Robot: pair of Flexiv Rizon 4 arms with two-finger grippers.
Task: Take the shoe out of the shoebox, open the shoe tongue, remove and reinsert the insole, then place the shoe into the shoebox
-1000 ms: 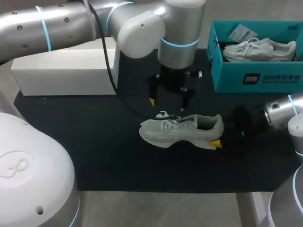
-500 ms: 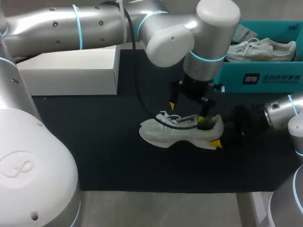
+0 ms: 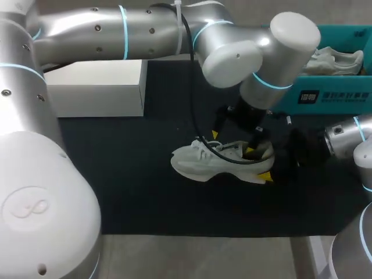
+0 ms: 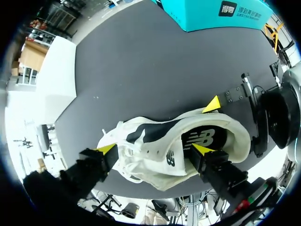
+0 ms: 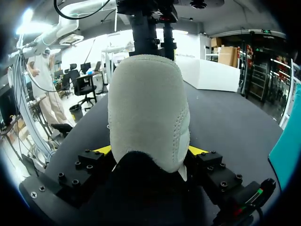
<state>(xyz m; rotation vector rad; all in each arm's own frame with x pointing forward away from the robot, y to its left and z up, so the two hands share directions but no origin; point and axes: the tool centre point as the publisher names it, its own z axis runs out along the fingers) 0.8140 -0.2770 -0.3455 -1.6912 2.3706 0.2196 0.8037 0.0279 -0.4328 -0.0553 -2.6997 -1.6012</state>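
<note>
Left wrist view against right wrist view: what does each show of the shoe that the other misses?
Left wrist only: the shoe's open top, with the dark insole and tongue, and the left gripper spread over them, one tip inside the opening. Right wrist only: the heel's back, clamped between both fingers of the right gripper. Both: the shoe on the black mat, and the white box.
</note>
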